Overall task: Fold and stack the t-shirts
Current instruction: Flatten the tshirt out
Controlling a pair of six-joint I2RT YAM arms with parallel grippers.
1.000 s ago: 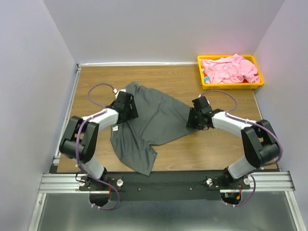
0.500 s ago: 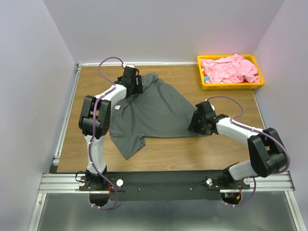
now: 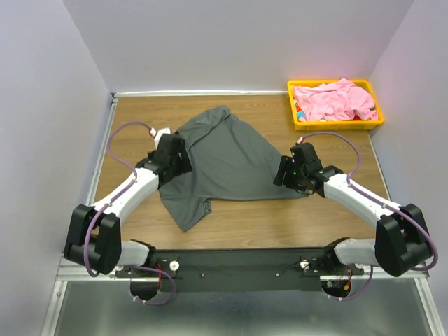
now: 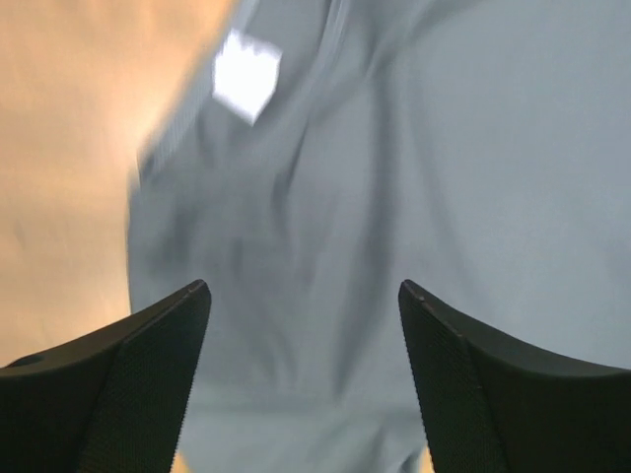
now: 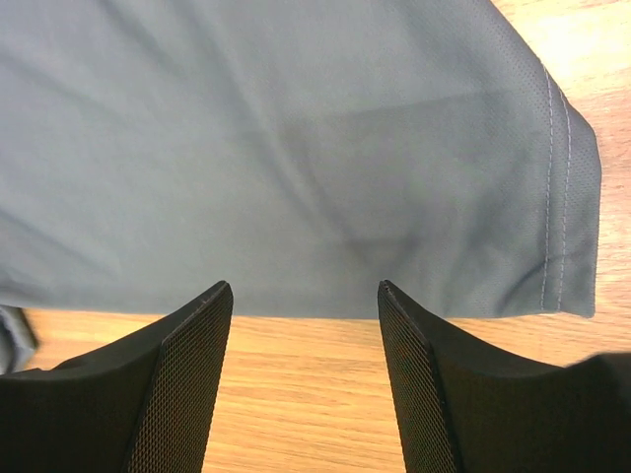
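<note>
grey t-shirt [image 3: 231,157]: plain dark charcoal; pink t-shirt [image 3: 334,101]: plain, light; tray [image 3: 336,126]: yellow; table [image 3: 280,224]: brown woodgrain

I see the soft dark grey t-shirt [image 3: 224,157] lying rumpled, left of the yellow plastic tray [image 3: 336,125]; the crumpled pink t-shirt [image 3: 334,100] sits inside it.

In the left wrist view the grey t-shirt [image 4: 414,177] is blurred, its white label [image 4: 245,84] unreadable, its edges cut off.

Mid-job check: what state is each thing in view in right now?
grey t-shirt: rumpled on the table, not gripped
pink t-shirt: crumpled in the yellow tray
yellow tray: upright, far right corner
left gripper: open, over the grey t-shirt
right gripper: open, at its hem, holding nothing
</note>
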